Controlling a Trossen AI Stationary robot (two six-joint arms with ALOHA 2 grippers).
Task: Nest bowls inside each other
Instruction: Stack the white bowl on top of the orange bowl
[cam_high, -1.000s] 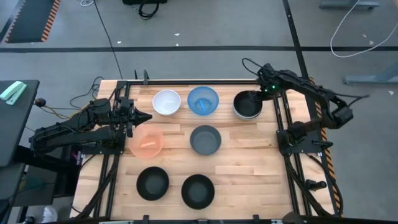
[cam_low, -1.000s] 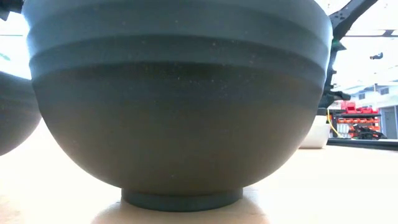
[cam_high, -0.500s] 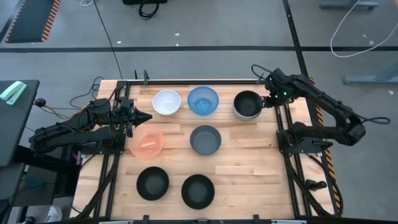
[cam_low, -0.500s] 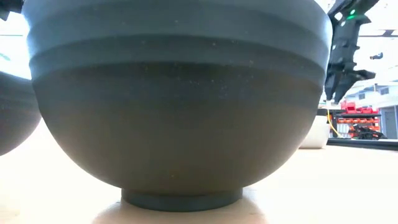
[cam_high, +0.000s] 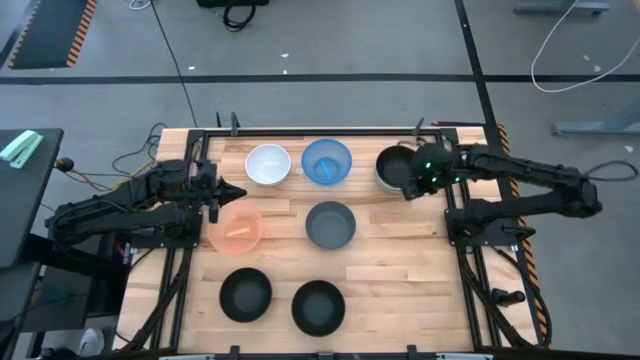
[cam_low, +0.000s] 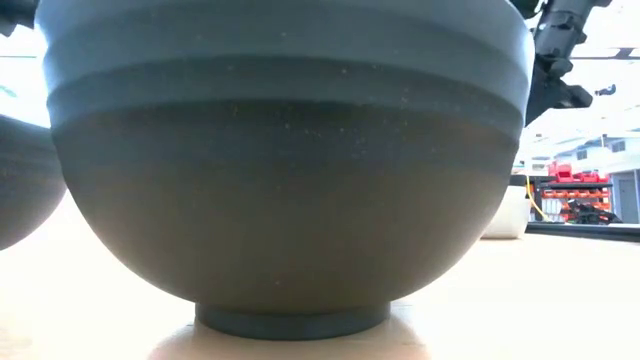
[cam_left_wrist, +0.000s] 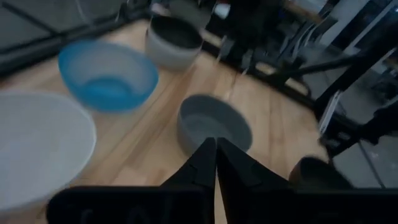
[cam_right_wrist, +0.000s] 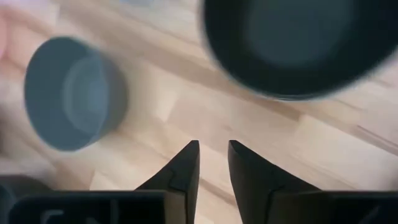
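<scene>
The right hand (cam_high: 408, 190), fingers slightly parted and empty, hovers beside the stacked black bowl (cam_high: 397, 167) at the desk's (cam_high: 400, 250) far right. Judging by this, it is choosing the next bowl, likely the dark grey bowl (cam_high: 330, 224). The left hand (cam_high: 238, 190) waits, pinched closed.

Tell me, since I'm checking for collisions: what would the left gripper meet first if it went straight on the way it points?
Probably nothing at once: the left gripper, fingers shut, points across bare wood toward the round dark grey plastic bowl, the first thing in line. Its height is unclear.
</scene>
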